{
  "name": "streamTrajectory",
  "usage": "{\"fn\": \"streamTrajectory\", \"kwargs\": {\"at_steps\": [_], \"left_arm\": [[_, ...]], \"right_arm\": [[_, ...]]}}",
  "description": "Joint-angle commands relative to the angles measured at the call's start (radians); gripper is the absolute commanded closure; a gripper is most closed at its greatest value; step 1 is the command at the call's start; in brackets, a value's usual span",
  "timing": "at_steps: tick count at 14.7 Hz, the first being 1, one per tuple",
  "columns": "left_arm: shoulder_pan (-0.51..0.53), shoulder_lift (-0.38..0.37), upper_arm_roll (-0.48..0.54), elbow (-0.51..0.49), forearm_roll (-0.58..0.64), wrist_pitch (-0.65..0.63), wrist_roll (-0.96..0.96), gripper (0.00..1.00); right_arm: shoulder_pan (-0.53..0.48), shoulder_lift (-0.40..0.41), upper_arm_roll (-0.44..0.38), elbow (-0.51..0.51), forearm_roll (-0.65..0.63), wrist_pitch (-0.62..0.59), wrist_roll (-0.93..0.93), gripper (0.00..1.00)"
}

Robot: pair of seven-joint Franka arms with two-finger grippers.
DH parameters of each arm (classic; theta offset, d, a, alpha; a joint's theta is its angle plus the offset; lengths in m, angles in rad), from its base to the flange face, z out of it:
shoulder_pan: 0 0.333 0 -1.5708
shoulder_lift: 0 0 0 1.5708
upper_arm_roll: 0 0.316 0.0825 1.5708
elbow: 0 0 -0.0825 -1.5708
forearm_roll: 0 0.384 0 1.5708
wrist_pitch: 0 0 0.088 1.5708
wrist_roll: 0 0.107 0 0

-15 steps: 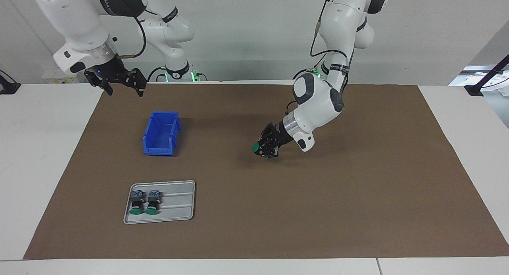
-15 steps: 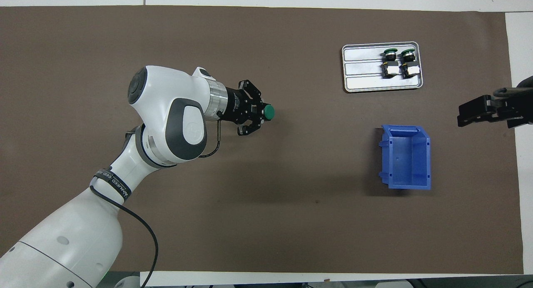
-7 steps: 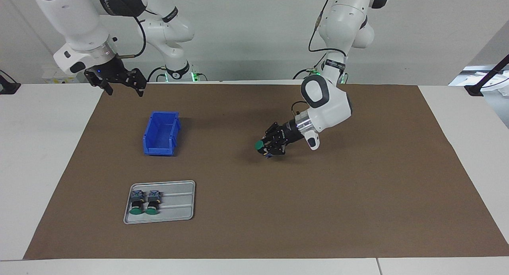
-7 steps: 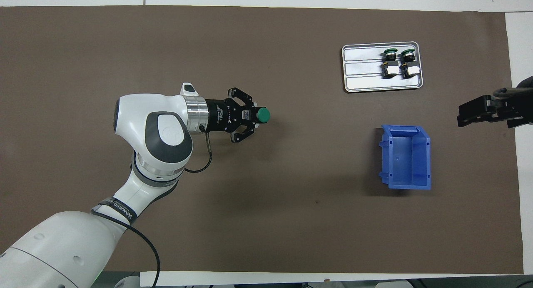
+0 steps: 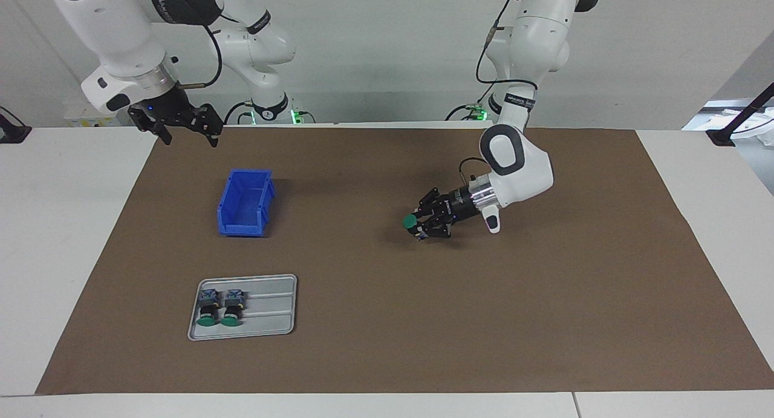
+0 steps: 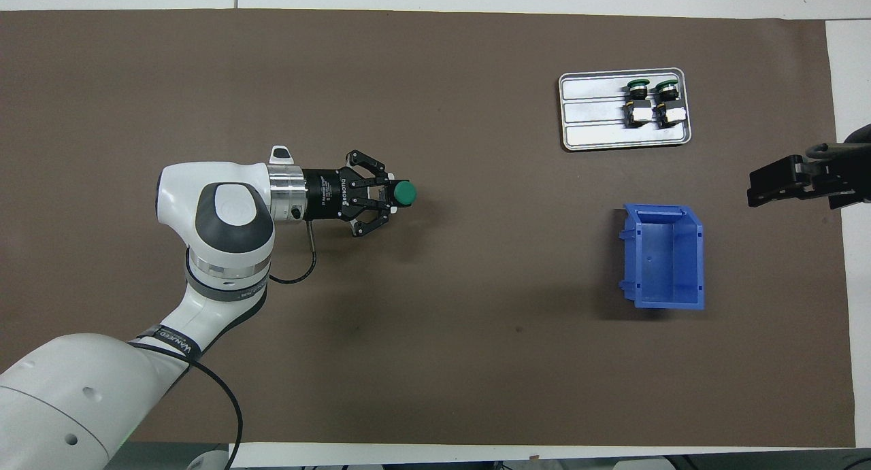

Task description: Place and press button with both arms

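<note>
My left gripper (image 5: 423,224) (image 6: 385,196) lies almost level just above the brown mat near the table's middle. It is shut on a button (image 5: 410,222) (image 6: 405,193), whose green cap points toward the right arm's end. Two more buttons (image 5: 219,306) (image 6: 652,101) lie side by side in the grey tray (image 5: 272,321) (image 6: 592,116). My right gripper (image 5: 181,123) (image 6: 782,184) waits in the air at the right arm's end of the table, over the mat's edge beside the blue bin.
An empty blue bin (image 5: 245,201) (image 6: 663,258) stands on the mat, nearer to the robots than the tray. The brown mat (image 5: 544,297) covers most of the white table.
My left arm has drawn back toward its own end with the button, and its wrist has dropped to nearly level. The right arm has not moved.
</note>
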Motion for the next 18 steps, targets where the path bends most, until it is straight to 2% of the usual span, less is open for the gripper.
{"fn": "streamTrajectory", "kwargs": {"at_steps": [1, 9, 18], "left_arm": [[0.042, -0.035, -0.005, -0.077, -0.107, -0.089, 0.128, 0.87], [0.056, -0.029, -0.005, -0.137, -0.257, -0.171, 0.255, 0.87], [0.001, 0.000, -0.008, -0.168, -0.382, -0.171, 0.355, 0.86]], "right_arm": [[-0.008, -0.025, 0.003, -0.031, -0.007, 0.015, -0.015, 0.01], [-0.008, -0.025, 0.003, -0.031, -0.008, 0.015, -0.015, 0.01], [-0.008, -0.025, 0.003, -0.031, -0.007, 0.015, -0.015, 0.01]]}}
